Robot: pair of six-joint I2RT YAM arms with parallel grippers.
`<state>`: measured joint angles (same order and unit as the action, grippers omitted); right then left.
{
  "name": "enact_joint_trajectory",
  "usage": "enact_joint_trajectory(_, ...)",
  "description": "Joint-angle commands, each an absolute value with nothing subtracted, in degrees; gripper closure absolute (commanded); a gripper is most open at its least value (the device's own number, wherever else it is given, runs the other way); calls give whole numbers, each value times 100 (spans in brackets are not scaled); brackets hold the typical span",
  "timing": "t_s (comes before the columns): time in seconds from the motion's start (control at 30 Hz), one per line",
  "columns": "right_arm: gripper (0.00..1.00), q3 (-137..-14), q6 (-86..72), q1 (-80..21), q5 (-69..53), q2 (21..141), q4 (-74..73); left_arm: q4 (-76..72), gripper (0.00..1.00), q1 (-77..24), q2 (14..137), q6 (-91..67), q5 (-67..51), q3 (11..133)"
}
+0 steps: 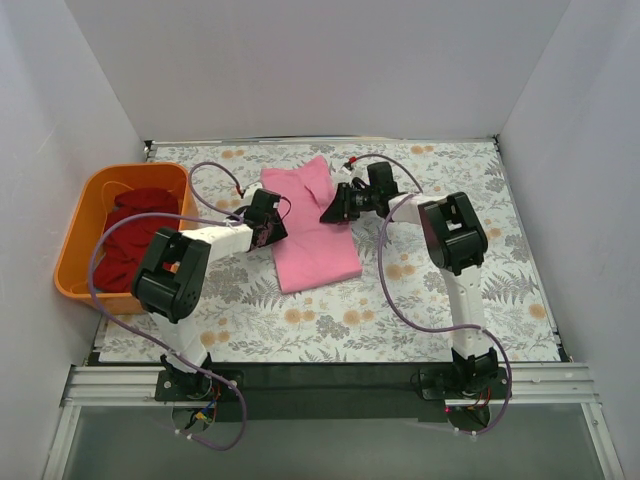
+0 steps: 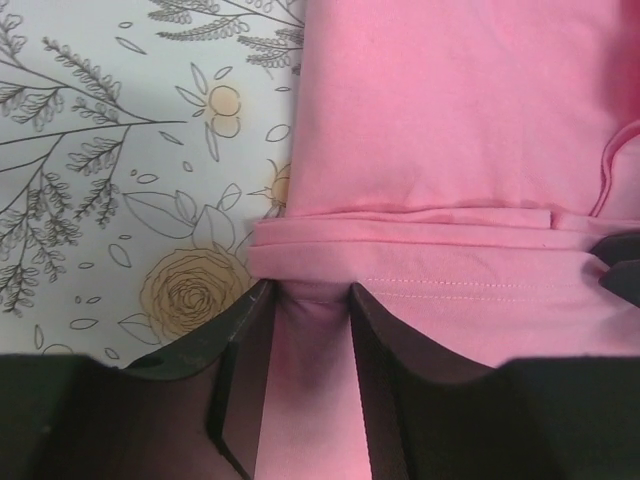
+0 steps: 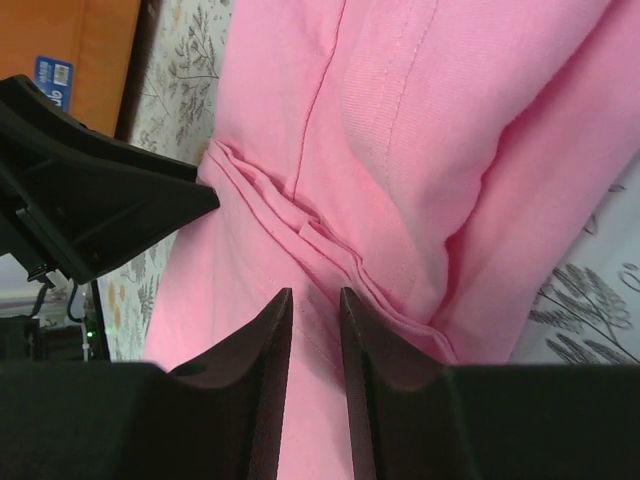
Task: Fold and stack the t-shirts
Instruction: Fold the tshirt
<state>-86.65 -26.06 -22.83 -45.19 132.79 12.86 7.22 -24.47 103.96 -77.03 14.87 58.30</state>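
Top camera looks down from behind; wrist cameras peer closely past the left gripper (image 2: 310, 290) and right gripper (image 3: 315, 295) onto one shirt (image 1: 315, 250).

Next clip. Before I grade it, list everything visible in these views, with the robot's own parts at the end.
pink t-shirt: one, bright pink, partly folded, mid-table between the grippers.
dark red t-shirts: a heap, number unclear, dark red, inside the basket.
basket: one, orange, at the table's left side.
table cover: one, pale with a floral print, under everything.
walls: white, on three sides.
cables: purple, looping along both arms.
left gripper: black fingers, open around the pink t-shirt's left edge.
right gripper: black fingers, partly open around a fold of the same shirt.
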Motion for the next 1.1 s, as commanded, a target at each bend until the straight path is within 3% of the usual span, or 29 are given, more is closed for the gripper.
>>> enact_joint_trajectory(0.0,71,-8280,-2698,-2030,-4324,13307,1503,1028,64,-2408,10583,-7629,1240,5783)
enact_joint_trajectory(0.2,71,-7700,-2786,-2056,-4561,12122,1529,1239,39,-2452,9266,-7646,967,5792)
enact_joint_trajectory(0.37,70,-6280,-3032,-2346,-4772,10812,1801,1721,36,-2812,8123,-8251,433,5468)
enact_joint_trajectory(0.47,70,-5436,-3269,-2574,-5061,10319,2012,1828,39,-3233,7674,-8716,11,5011)
enact_joint_trajectory(0.6,72,-4670,-3252,-2804,-5168,10029,2109,1811,54,-3795,7620,-9193,-536,4405)
enact_joint_trajectory(0.83,77,-3922,-3391,-2637,-5115,10589,2539,1556,70,-3876,8287,-9439,-607,4034)
enact_joint_trajectory(1.07,79,-3560,-3814,-2197,-5493,10320,3076,1863,76,-3876,8350,-9492,-475,4139)
